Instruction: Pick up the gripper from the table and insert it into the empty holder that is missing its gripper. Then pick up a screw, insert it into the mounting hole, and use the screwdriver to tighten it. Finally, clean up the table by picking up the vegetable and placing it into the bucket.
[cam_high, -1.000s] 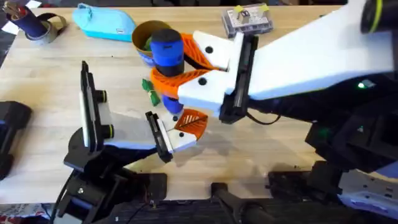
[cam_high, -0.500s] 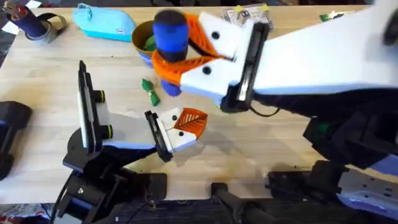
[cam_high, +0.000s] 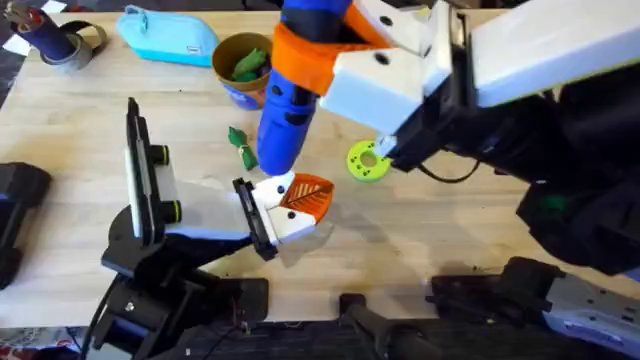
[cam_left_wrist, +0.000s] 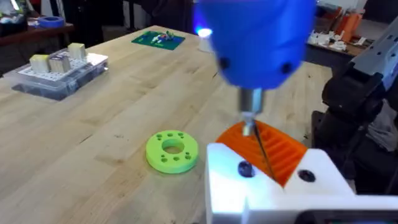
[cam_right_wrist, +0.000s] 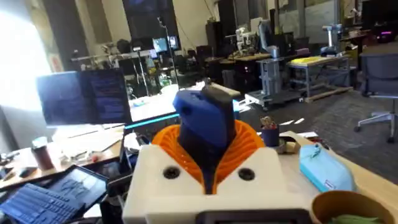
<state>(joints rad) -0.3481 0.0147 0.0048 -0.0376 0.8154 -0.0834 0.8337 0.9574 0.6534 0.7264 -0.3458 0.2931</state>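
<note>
The right gripper (cam_high: 300, 50), at the upper middle of the overhead view, clamps the one blue screwdriver (cam_high: 282, 125); its top is cut off by the frame edge. Its long axis slants down toward the lower left, and in the left wrist view its thin bit (cam_left_wrist: 255, 134) meets the left arm's two ribbed orange grippers (cam_high: 308, 196) seated in their white holders right of centre. The left arm's own fingers can be made out. One vegetable (cam_high: 241, 146) lies on the table (cam_high: 420, 220); more green sits in the bucket (cam_high: 240, 68).

Swung rightward and tipped over, right pincer (cam_high: 300, 50) with the screwdriver (cam_high: 283, 120) now angled down, bit above the orange fingers (cam_high: 308, 195) on the holders (cam_high: 275, 222). Uncovered: green disc (cam_high: 366, 161) on the worktop (cam_high: 430, 230), bucket (cam_high: 240, 68) in open sight.
</note>
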